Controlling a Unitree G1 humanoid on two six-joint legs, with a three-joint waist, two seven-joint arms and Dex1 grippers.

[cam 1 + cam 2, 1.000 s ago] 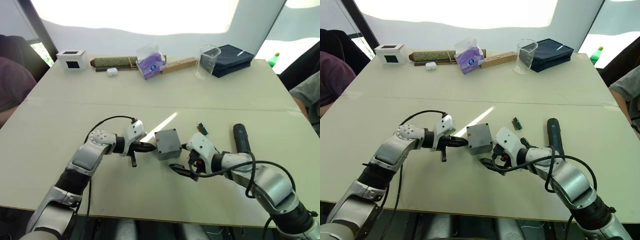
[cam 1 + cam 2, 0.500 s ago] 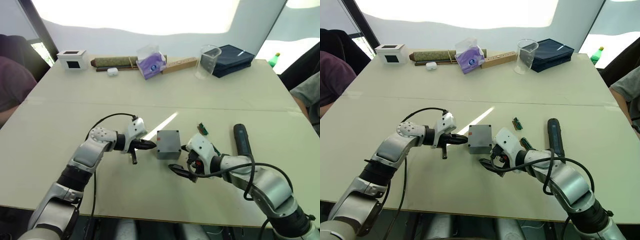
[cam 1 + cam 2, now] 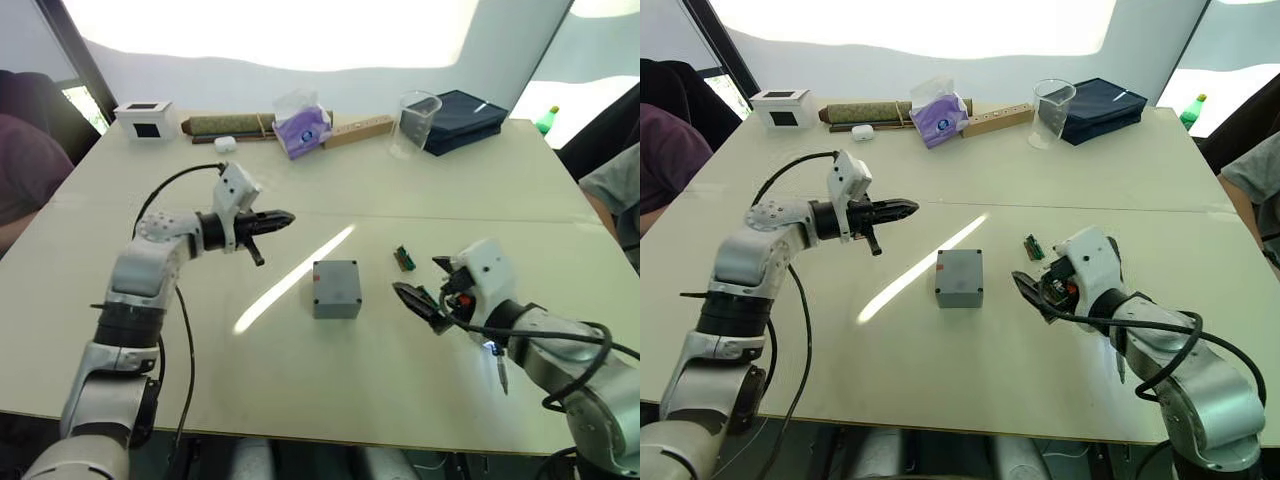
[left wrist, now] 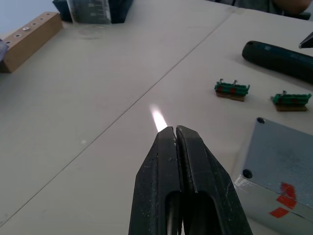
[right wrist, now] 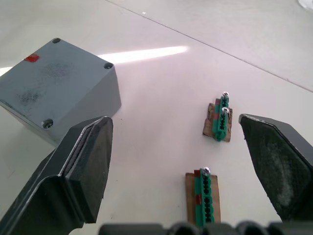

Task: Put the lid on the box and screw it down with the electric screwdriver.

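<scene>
Box (image 3: pixel 336 288) mid-table, lid (image 5: pixel 54 73) seated. Left gripper (image 3: pixel 281 216) pinched closed, empty; right gripper (image 3: pixel 1028 293) spread wide. Green terminal blocks (image 5: pixel 219 121) beside box. Screwdriver (image 4: pixel 279 53) toward right edge.

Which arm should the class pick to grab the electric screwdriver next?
Right: its pincer is open, and the electric screwdriver lies on that side of the box; the left pincer is shut.
</scene>
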